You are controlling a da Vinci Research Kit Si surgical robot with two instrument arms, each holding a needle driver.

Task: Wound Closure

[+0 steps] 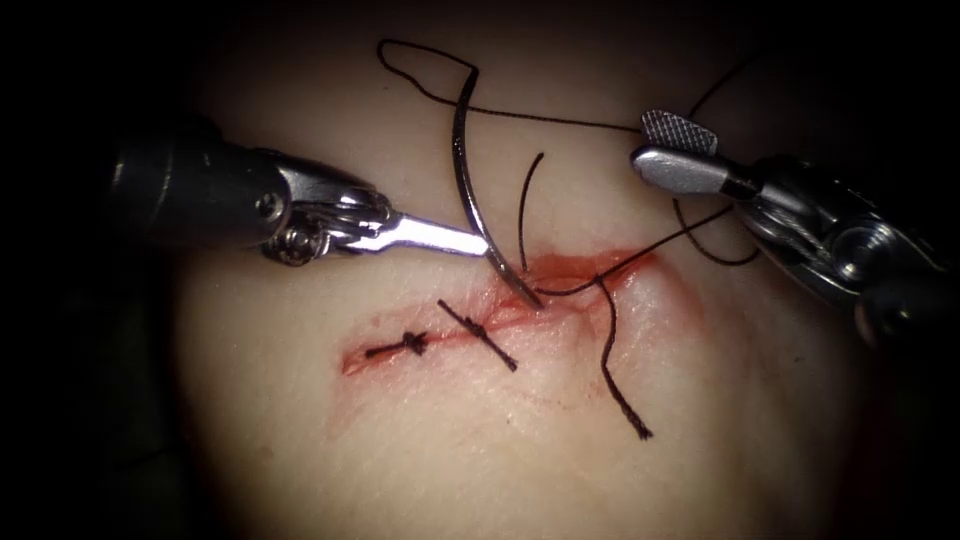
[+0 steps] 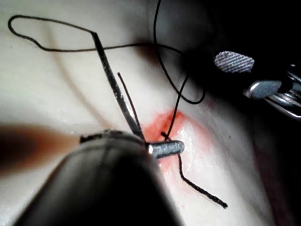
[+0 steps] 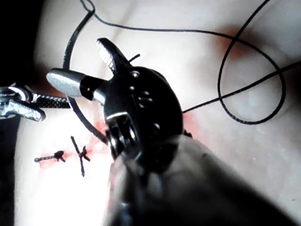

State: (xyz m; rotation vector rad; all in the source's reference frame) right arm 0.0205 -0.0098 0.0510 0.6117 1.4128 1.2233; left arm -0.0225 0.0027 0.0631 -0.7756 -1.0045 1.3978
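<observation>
A: What do we have on the left arm's tool (image 1: 478, 242)?

B: Its jaws are pressed together on the curved needle (image 1: 466, 180), gripping low on the curve, near the pointed end. We see the point sitting at the cut (image 1: 500, 315) in the tissue (image 1: 330, 450), in the red fluid (image 1: 590, 270); whether it is in the tissue we cannot tell.

A: And the right arm's tool (image 1: 668, 150)?

B: We see its jaws spread apart, holding nothing, off to the right of the cut and above the tissue. The thread (image 1: 560, 119) runs from the needle's blunt end past it.

A: Anything already closed?

B: We count 2 knotted stitches (image 1: 478, 333) across the left part of the cut. A loose thread end (image 1: 622, 395) trails down from the cut's right part.
</observation>
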